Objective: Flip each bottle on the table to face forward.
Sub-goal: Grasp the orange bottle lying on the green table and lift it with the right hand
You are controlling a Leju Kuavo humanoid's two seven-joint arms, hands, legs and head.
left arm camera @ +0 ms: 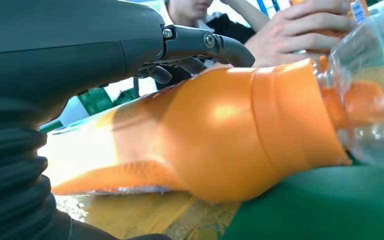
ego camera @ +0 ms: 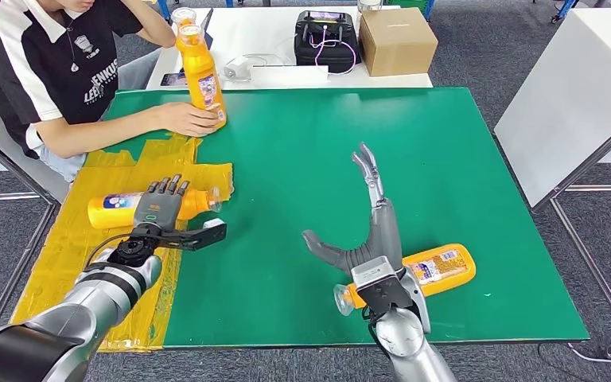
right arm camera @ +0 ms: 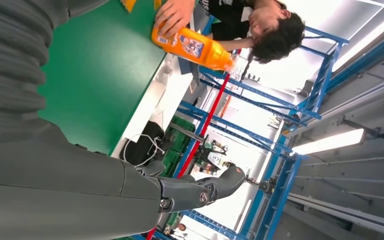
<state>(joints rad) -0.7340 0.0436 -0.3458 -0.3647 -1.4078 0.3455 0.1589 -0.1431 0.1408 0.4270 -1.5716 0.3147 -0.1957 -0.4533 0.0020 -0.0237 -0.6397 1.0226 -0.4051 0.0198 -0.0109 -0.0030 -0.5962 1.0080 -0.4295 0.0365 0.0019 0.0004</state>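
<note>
The left hand lies over the middle of the left bottle, fingers draped across its body; the left wrist view shows the thumb arched over the orange shoulder, but the hand is open and is not gripping the bottle. That bottle lies on its side on the yellow tape, at the left edge of the green mat, its clear cap pointing toward the mat's middle.

The right hand is released, fingers stretched straight out over the mat, holding nothing. The right bottle lies on its side just behind and beneath it, near the mat's front edge, cap toward the left.

At the mat's far left corner a person's hand holds a third bottle upright.

Risks, as I judge them:
- The left bottle is round and smooth; a loose wrap could let it roll or slip out as it is turned.
- The crinkled tape may snag the bottle and spoil the turn.
- The right hand sits past its bottle; drawing back carelessly could knock it toward the front edge and off.
- The person's arm is close to the left hand's reach, so a wide swing could strike it.
</note>
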